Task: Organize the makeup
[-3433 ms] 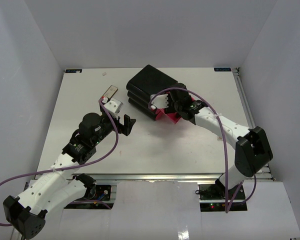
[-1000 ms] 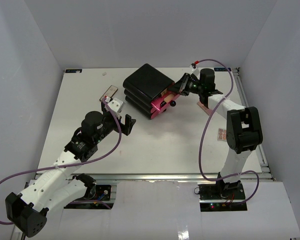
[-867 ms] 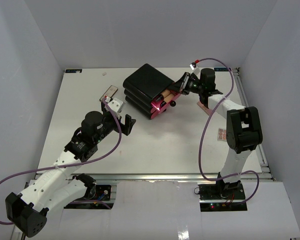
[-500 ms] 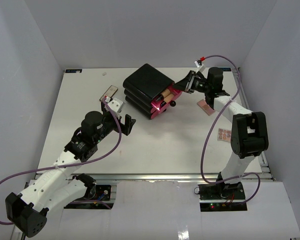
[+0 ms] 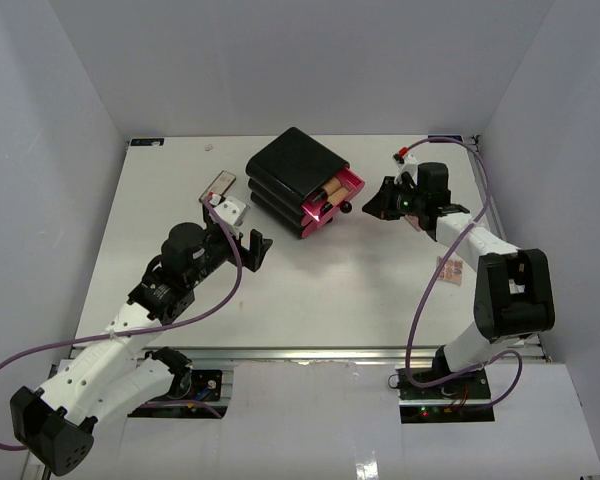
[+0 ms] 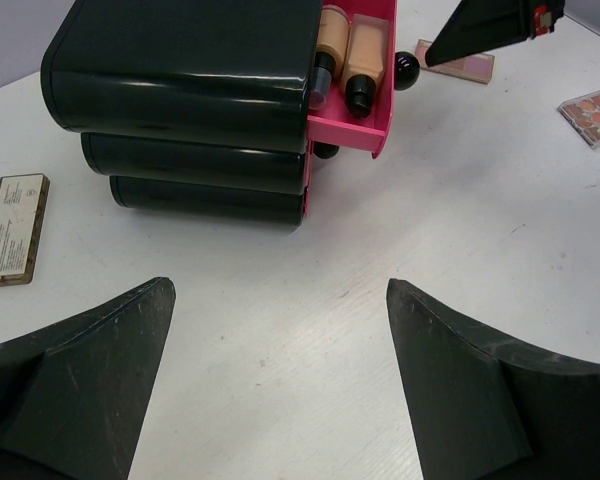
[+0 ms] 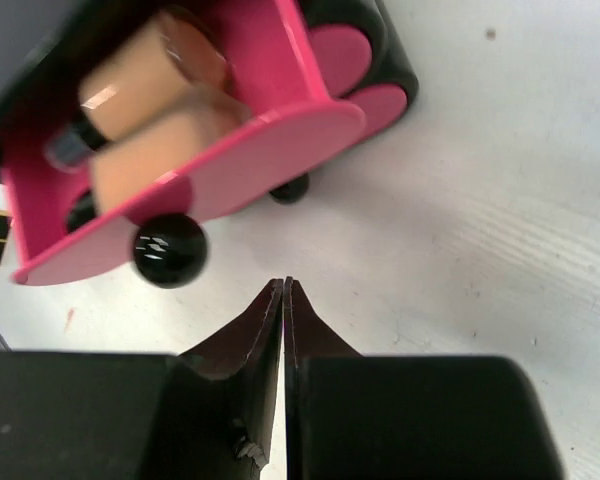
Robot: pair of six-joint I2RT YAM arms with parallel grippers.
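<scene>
Two foundation bottles [image 6: 348, 45] are laid, apparently stowed, in the open pink drawer [image 6: 365, 120] of the black box [image 6: 180, 60]; the right pincer [image 7: 283, 290] is held closed and empty beside that box, the left pincer [image 6: 280, 295] spread open before it.

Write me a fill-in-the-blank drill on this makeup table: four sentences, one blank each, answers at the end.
The open pink drawer holds ___ foundation bottles.
The knob on that drawer is ___ in colour.
The right pincer is ___ and holds nothing.
The left pincer is ___, pointing toward the black box.
Missing words: two; black; shut; open.
</scene>
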